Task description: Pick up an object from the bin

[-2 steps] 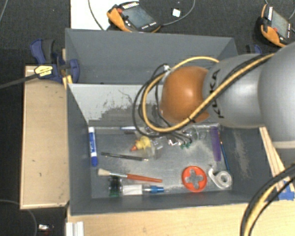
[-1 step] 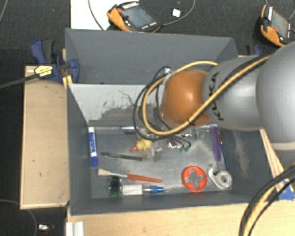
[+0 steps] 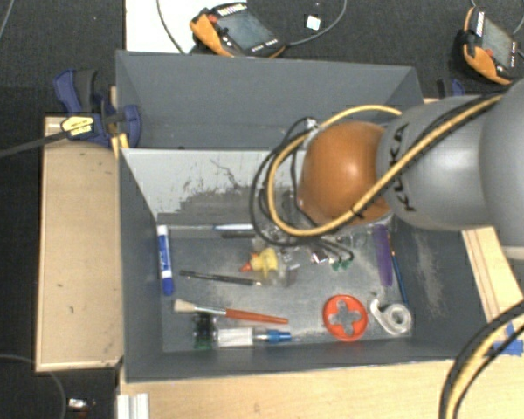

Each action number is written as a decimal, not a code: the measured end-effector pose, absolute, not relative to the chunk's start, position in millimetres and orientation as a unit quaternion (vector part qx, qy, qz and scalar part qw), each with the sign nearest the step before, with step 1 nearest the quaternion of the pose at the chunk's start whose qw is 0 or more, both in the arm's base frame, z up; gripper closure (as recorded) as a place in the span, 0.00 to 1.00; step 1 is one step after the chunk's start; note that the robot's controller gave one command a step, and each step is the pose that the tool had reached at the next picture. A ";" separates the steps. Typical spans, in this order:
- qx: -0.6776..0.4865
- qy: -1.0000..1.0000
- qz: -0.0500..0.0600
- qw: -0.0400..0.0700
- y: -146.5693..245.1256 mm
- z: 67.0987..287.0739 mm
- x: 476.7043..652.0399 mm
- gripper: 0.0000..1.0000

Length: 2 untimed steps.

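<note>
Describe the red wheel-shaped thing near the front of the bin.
The red wheel is a round, plastic-looking ring with spokes crossing at a hub, leaving four openings. It lies flat on the bin floor, close to the front wall and toward the view's right. A whitish roll of tape lies close on its right side; whether they touch I cannot tell. Nothing rests on it.
</note>
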<state>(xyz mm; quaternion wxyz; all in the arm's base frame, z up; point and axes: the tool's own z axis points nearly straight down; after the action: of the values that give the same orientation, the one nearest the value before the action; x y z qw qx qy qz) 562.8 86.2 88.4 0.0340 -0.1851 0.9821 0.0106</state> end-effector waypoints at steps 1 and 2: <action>-0.262 0.964 0.009 0.041 145.3 157.1 562.2 1.00; -0.105 0.994 0.009 0.032 78.2 182.7 544.6 1.00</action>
<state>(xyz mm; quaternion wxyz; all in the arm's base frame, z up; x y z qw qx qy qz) 544.6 78.2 182.7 0.0324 -0.1053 0.9939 0.0094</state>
